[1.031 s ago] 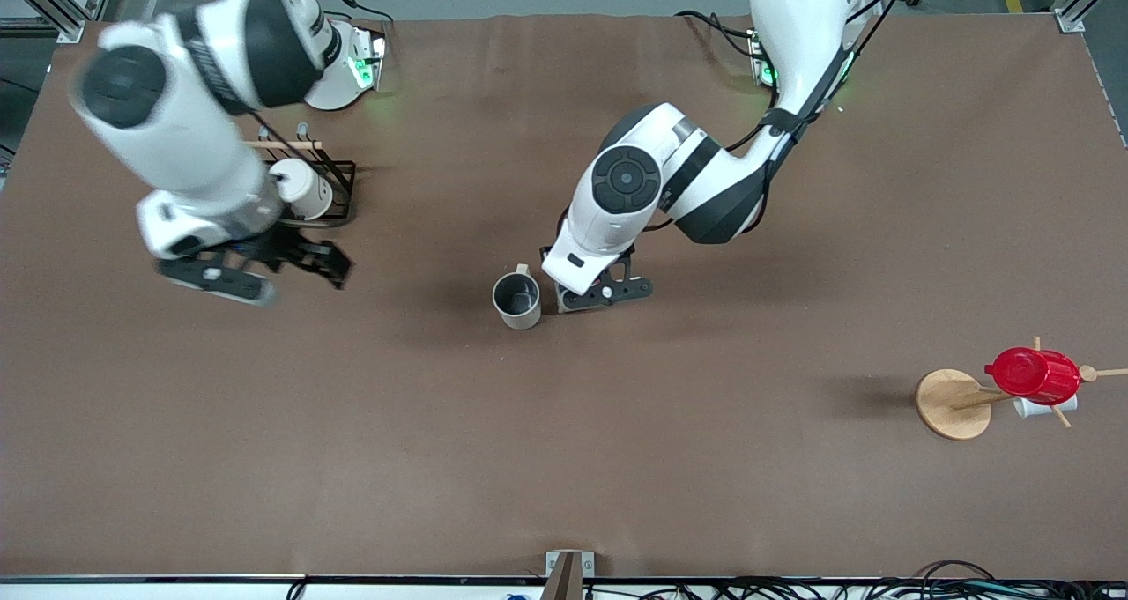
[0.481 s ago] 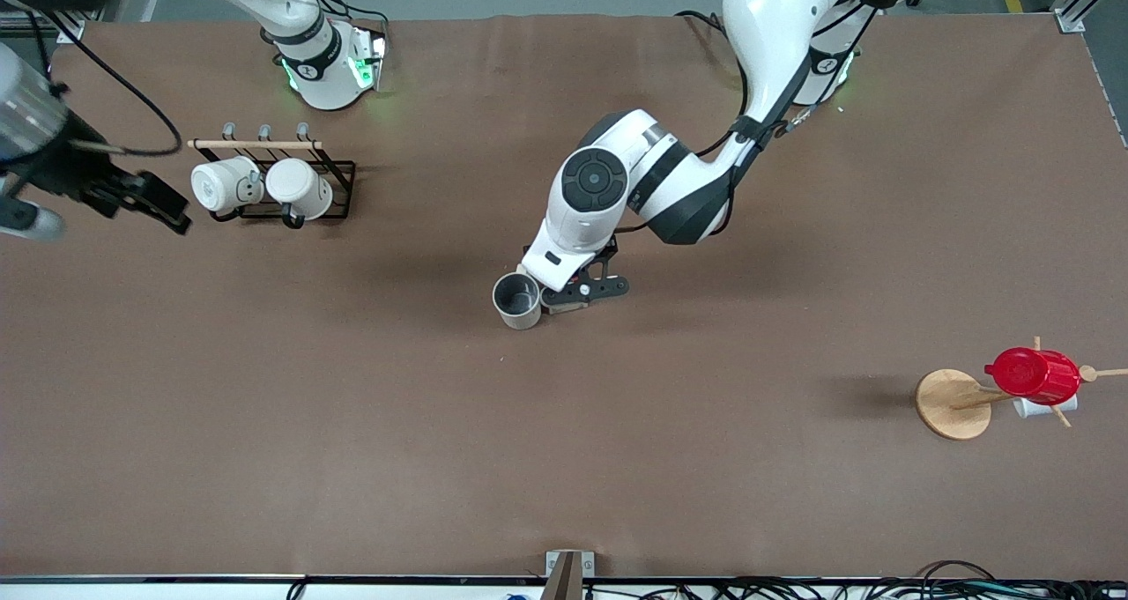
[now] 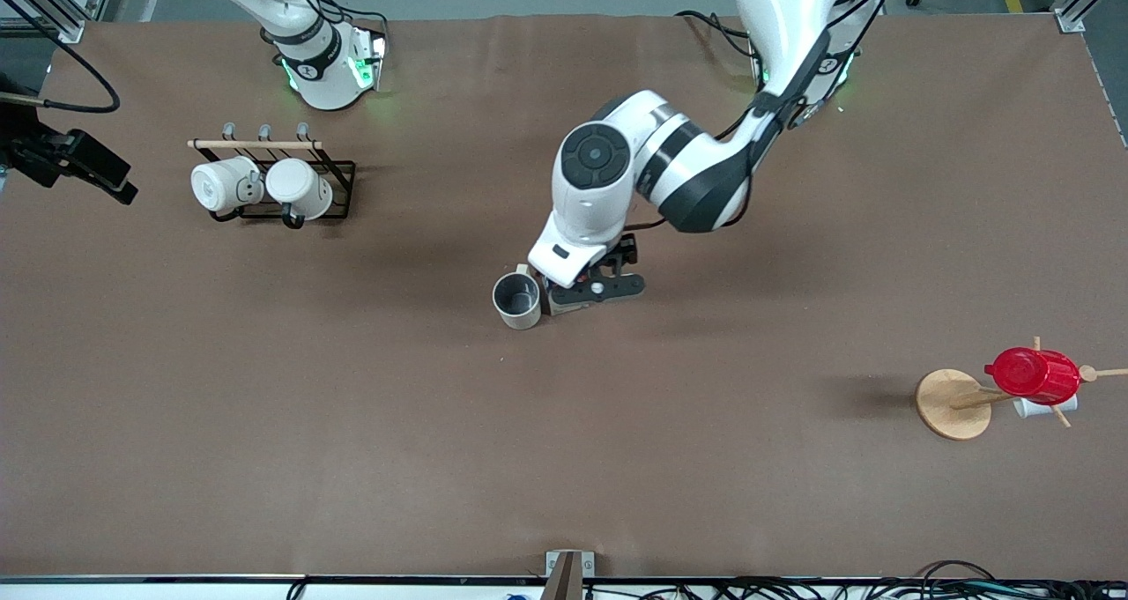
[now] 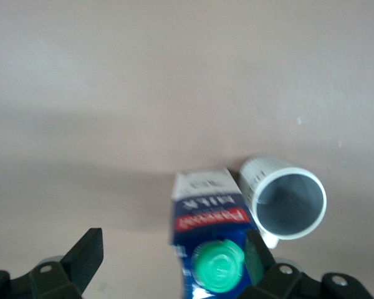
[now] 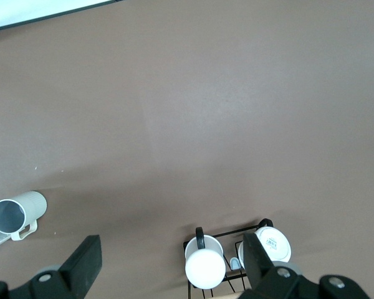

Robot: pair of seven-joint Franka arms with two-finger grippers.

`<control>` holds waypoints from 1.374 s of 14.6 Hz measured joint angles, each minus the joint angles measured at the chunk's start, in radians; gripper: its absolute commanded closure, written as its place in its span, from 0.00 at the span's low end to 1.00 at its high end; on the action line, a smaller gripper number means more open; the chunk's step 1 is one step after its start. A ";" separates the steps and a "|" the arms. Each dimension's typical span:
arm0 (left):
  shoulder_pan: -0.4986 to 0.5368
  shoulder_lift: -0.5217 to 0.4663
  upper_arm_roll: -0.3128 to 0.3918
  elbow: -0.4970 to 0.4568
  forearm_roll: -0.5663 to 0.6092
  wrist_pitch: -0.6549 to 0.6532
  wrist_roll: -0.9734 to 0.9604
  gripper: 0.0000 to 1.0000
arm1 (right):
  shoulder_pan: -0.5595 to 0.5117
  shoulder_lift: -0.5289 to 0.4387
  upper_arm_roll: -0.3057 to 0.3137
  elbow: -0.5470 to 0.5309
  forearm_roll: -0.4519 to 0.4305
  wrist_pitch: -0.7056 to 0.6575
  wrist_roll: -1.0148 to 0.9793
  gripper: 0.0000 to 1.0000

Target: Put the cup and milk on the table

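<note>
The beige cup (image 3: 516, 300) stands upright on the brown table (image 3: 564, 459) near its middle. My left gripper (image 3: 589, 288) hangs right beside it and hides the milk in the front view. In the left wrist view the dark blue milk carton (image 4: 207, 219) with its green cap (image 4: 219, 266) stands next to the cup (image 4: 285, 196). My left gripper (image 4: 171, 249) is open, and the carton sits between the fingers, close to one of them (image 4: 255, 255). My right gripper (image 3: 84, 166) is open and empty at the right arm's end of the table; it shows open in its wrist view (image 5: 171, 261).
A black rack (image 3: 339, 173) with two white mugs (image 3: 264, 186) stands near the right arm's base. A wooden mug tree (image 3: 952, 403) with a red cup (image 3: 1031, 375) stands toward the left arm's end, nearer the front camera.
My right arm has swung from beside the mug rack out to the table's edge at its own end. My left gripper has shifted slightly beside the cup.
</note>
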 measured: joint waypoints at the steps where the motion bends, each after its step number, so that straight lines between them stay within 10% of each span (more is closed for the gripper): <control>1: 0.029 -0.035 0.003 0.004 0.015 -0.028 0.022 0.00 | -0.012 0.003 0.013 0.000 0.000 0.002 0.000 0.00; 11: 0.425 -0.357 0.002 -0.028 0.036 -0.332 0.369 0.00 | -0.006 0.031 -0.084 0.005 0.001 0.023 -0.115 0.00; 20: 0.624 -0.685 0.084 -0.395 -0.122 -0.359 0.728 0.00 | 0.004 0.031 -0.099 0.008 0.002 0.003 -0.162 0.00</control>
